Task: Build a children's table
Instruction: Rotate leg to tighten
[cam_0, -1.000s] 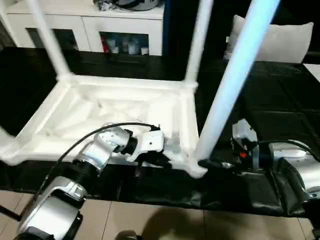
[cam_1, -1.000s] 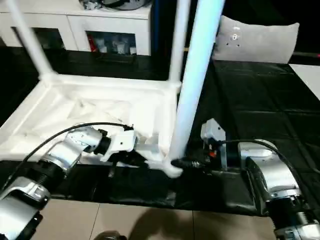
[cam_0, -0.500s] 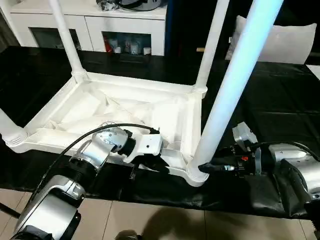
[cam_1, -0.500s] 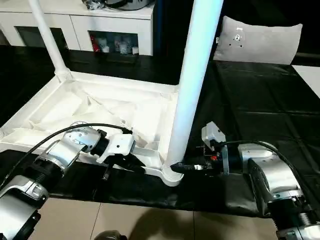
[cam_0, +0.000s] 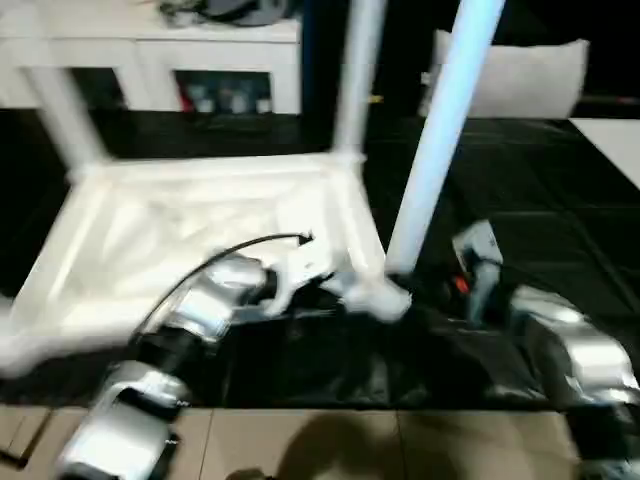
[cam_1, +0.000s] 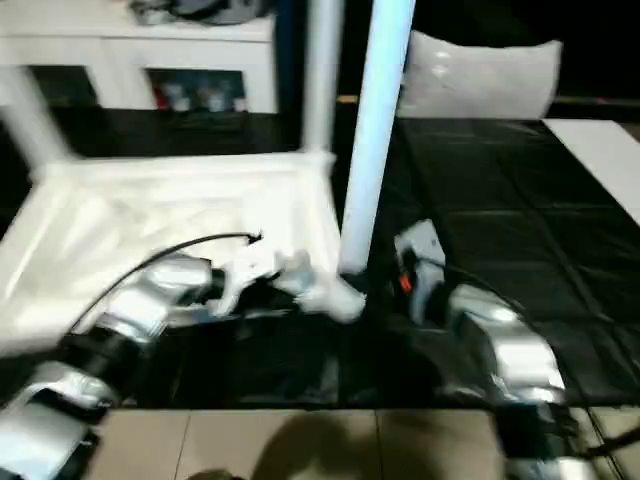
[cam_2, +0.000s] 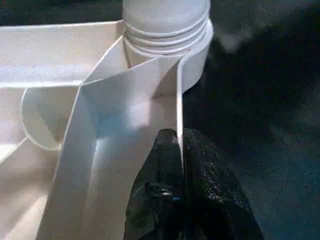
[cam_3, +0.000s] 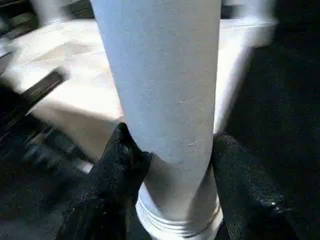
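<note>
My right gripper (cam_3: 167, 150) has narrowed onto the near-corner leg (cam_0: 437, 150), a finger on each side just above its socket. Left gripper (cam_2: 181, 150) stays clenched on the tabletop (cam_0: 190, 215) rim (upside down on the black mat). Leg looks seated; last corner probably done.

The near right corner of the upturned tabletop (cam_0: 200, 215) is crowded. The leg (cam_0: 435, 140) standing in that corner socket is flanked on both sides by the fingers (cam_3: 122, 160) of the right claw (cam_3: 170, 155), so no passage is left around its base. The near rim wall beside it is pinched by the left claw (cam_2: 179, 150), its fingers closed on the thin wall. The far side is barred by two more upright legs (cam_0: 355, 75) and the white cabinet (cam_0: 170, 55). Open room is offered by the ribbed middle of the tabletop and by the black mat (cam_0: 540, 190) to the right.
</note>
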